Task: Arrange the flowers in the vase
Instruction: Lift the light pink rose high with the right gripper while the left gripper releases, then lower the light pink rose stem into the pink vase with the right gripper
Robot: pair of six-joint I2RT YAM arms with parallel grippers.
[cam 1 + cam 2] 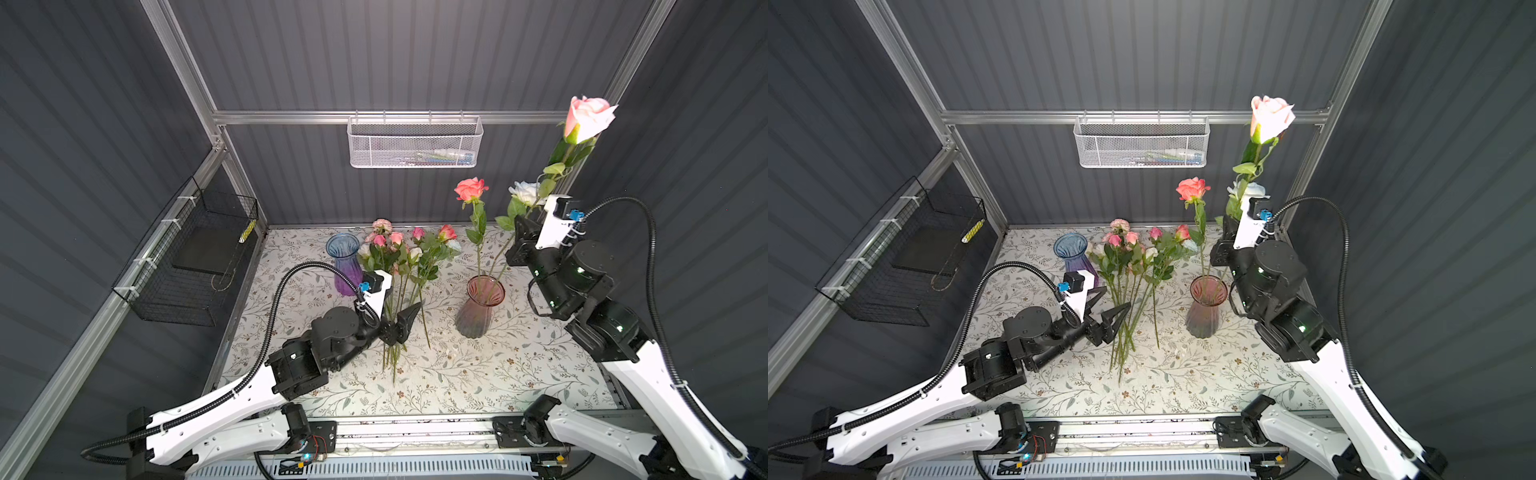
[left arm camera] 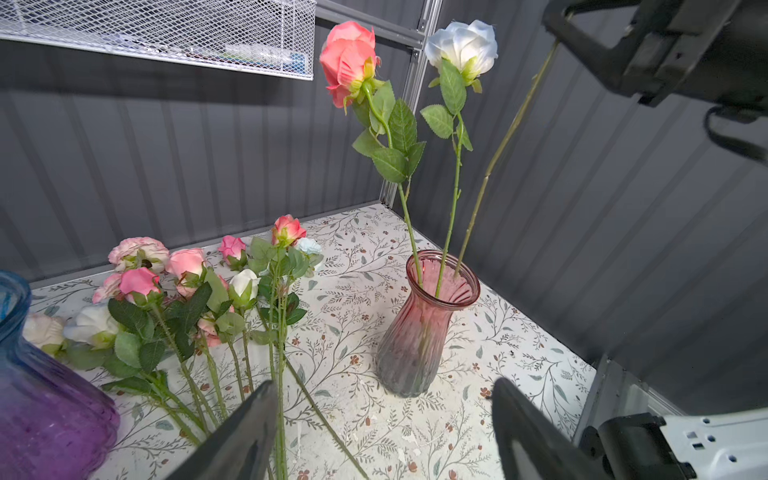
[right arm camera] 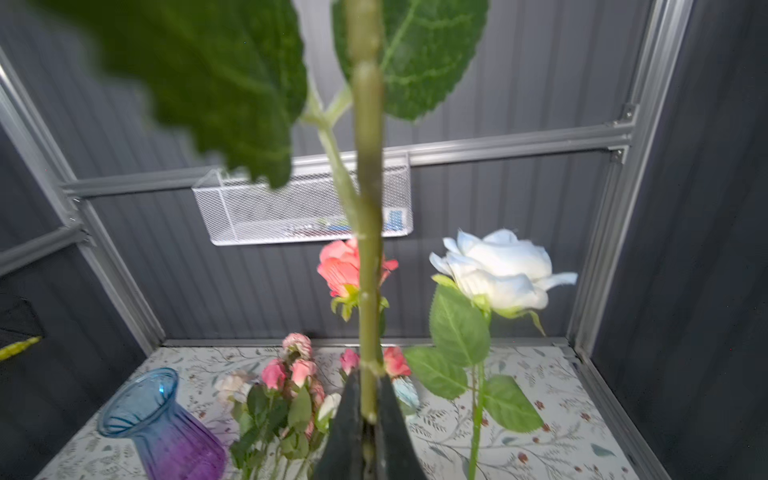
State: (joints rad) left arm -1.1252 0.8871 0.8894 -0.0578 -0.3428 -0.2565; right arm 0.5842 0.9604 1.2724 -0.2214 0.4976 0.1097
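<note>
Right tool [image 3: 368, 415] pinches the pale pink rose [image 1: 588, 118], stem-foot inside the pink vase [image 1: 482, 307] (leaning); a sideways pull could topple it. Left tool [image 1: 1115, 300] spread above loose flowers [image 1: 399, 253] on the desk [image 1: 498, 374].

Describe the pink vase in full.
The pink vase looks like ribbed, see-through glass, rosy at the flared mouth, fading to smoky grey at the wider base. It stands upright on the floral table, right of the loose flowers in both top views. The coral rose and white rose stand in it; a third stem dips into its mouth.
</note>
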